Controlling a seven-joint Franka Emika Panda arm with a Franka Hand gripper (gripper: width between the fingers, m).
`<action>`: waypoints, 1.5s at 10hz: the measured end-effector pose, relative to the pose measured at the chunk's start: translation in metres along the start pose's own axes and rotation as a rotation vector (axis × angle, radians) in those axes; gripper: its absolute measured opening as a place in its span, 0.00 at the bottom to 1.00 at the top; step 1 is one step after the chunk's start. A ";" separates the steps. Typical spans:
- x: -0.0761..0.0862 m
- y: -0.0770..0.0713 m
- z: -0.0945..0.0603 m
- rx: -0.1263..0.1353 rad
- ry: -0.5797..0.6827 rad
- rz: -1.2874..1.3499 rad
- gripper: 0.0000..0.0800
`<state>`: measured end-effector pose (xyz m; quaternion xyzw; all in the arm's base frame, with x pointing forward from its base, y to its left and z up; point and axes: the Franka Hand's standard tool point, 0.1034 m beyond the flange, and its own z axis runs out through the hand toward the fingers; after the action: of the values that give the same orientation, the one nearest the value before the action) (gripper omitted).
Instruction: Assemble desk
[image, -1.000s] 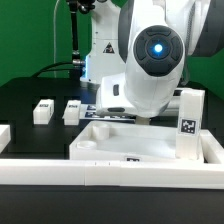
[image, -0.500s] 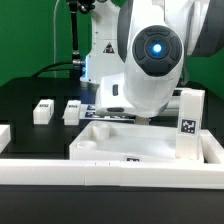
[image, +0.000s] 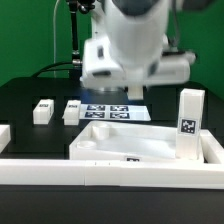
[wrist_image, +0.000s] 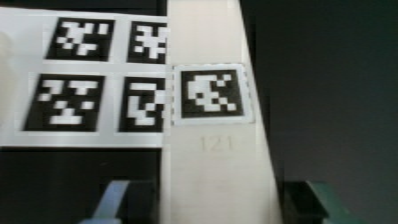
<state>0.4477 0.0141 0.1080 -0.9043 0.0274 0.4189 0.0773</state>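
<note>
Count: one desk top (image: 110, 143), four legs, one marker board (image: 112, 112). White border bars (image: 100, 173) run along the front of the bench (image: 30, 90).

Legs:
- Two lie on the black bench at the exterior view's left: left loose leg (image: 43, 110) and right loose leg (image: 73, 111). They are apart from each other, the right one near the marker board.
- The upright leg (image: 190, 125) stands on the desk top's corner at the exterior view's right, tag facing the camera.
- The fourth, the held leg (wrist_image: 214, 160), is clear only in the wrist view.

Hand (wrist_image: 214, 208): narrow, clamped on the held leg. There's a finger (wrist_image: 116, 200) on each side and the post runs straight out between them. The held leg is over the marker board, whose tags show behind it. The arm (image: 125, 45) is blurred in the exterior view, so I can't make out the hand there.

Materials and shapes:
- Desk parts are all matte white plastic.
- The desk top is a wide rectangle with a shallow recessed face, a raised rim and a tag on its front edge. It sits at the front of the bench just behind the border bars.
- The legs are square posts, and the upright and held ones show a small black-and-white square tag.
- The marker board is thin and flat, printed with a grid of tags.
</note>
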 end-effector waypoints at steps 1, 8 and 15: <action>0.004 0.004 -0.010 0.004 0.043 0.003 0.36; -0.003 0.030 -0.115 0.038 0.453 -0.041 0.36; 0.022 0.041 -0.167 0.014 0.960 -0.033 0.36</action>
<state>0.5829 -0.0527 0.1926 -0.9953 0.0486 -0.0476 0.0687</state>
